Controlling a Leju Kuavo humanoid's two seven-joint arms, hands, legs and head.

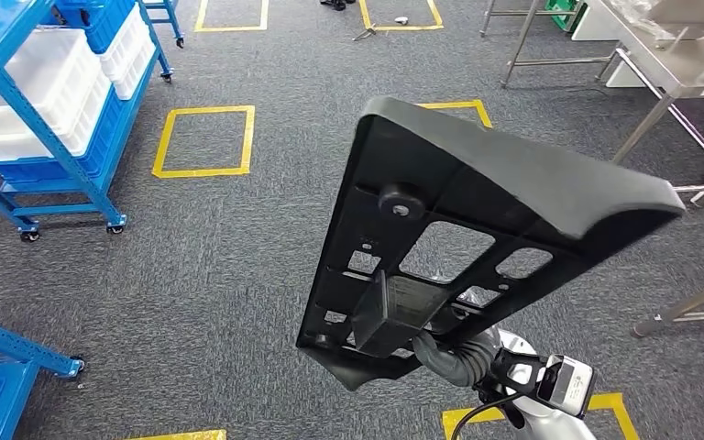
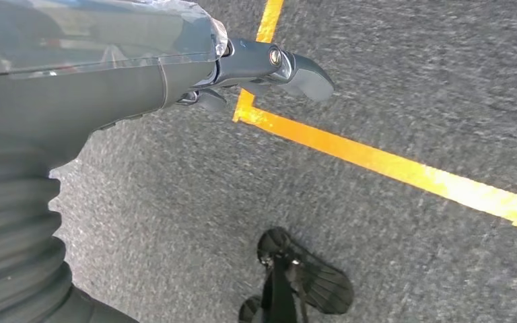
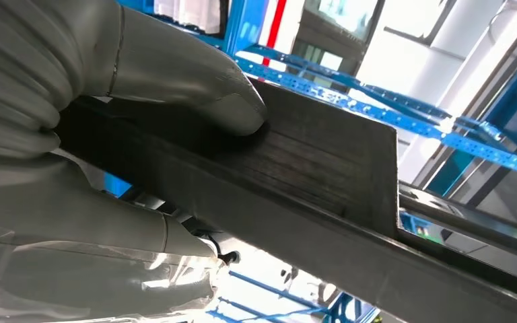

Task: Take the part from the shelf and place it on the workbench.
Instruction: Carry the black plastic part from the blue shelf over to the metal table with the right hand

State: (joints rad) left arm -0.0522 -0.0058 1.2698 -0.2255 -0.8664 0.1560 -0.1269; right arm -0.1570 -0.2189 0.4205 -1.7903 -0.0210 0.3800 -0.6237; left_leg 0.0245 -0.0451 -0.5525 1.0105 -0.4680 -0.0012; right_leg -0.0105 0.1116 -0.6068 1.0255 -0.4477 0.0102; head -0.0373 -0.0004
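Carry step — right hand (image 3: 108, 134) is clamped on the part (image 1: 477, 229), held up mid-view. Left hand (image 2: 269, 67) hangs, holding nothing, fingers look loosely curled. Table (image 1: 687, 64) sits at 2 o'clock — next move probably needs turning that way.

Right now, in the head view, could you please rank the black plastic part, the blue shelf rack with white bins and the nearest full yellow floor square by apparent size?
1. Black plastic part: largest, though nearness to the camera inflates it.
2. Blue shelf rack with white bins, cut off by the frame.
3. Yellow floor square: smallest.
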